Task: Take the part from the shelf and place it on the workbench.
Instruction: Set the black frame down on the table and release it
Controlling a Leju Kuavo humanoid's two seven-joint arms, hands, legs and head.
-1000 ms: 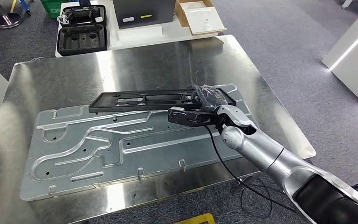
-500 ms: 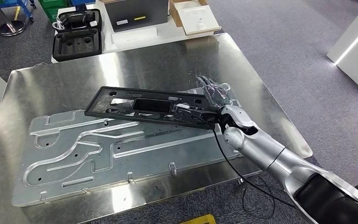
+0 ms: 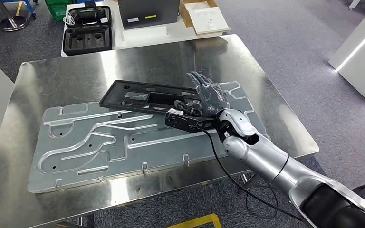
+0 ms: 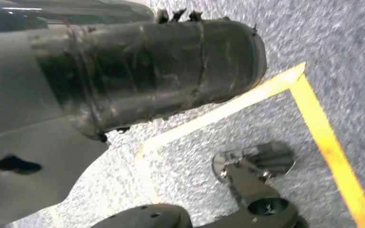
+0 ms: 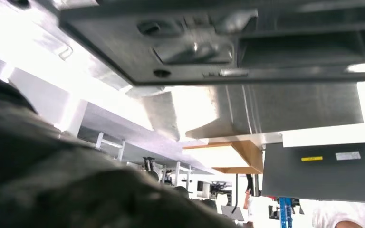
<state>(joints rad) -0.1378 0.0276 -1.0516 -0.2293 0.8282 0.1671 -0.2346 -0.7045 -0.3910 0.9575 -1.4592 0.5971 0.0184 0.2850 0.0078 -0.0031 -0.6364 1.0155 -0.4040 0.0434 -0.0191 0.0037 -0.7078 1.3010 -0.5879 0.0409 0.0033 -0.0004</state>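
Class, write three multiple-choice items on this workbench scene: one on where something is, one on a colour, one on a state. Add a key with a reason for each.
1. Where does the long black plastic frame part lie?
A. on the grey carpet
B. on the large silver embossed metal panel, atop the steel workbench
C. inside the open cardboard box

2. What colour are the floor tape lines in the left wrist view?
A. yellow
B. red
C. white

3. What is the robot's right hand doing?
A. hanging beside the robot's body
B. resting on the far white table
C. lying at the part's near end, dark fingers pointing out past its back edge

Key: B, the head view shows the frame across the panel's upper edge. A, yellow tape crosses the carpet. C, the fingers point out past the frame's back edge; whether they grip it cannot be told.
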